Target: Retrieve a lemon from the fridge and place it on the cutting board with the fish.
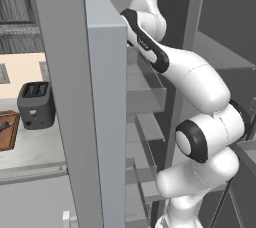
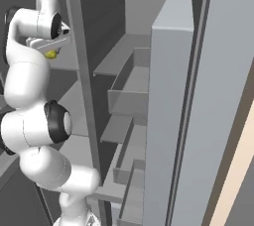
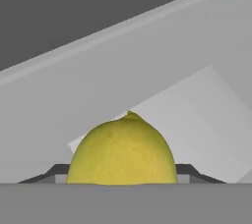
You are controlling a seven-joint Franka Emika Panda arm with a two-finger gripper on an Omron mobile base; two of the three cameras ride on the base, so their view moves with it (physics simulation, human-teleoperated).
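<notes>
Far on the left, out on the counter, sits the cutting board (image 1: 7,131) with the dark fish (image 1: 5,126) on it, and a grey toaster (image 1: 36,105) stands just beside it. Next comes the open fridge (image 1: 107,112), its door standing between the counter and the arm. The white arm reaches up high inside, by the grey shelves.

From the other side, the lemon (image 2: 51,54) peeks out as a small yellow spot under the hand. In the hand view, the lemon (image 3: 122,152) sits right between the two dark finger tips, one on each side, touching it. So the gripper (image 3: 122,175) looks clamped on the lemon. The pointy end of the lemon aims away from the hand, straight along the fingers.

I think the next job is to pull back out of the fridge. The board lies well off to the left, past the door, so the arm must go around it
</notes>
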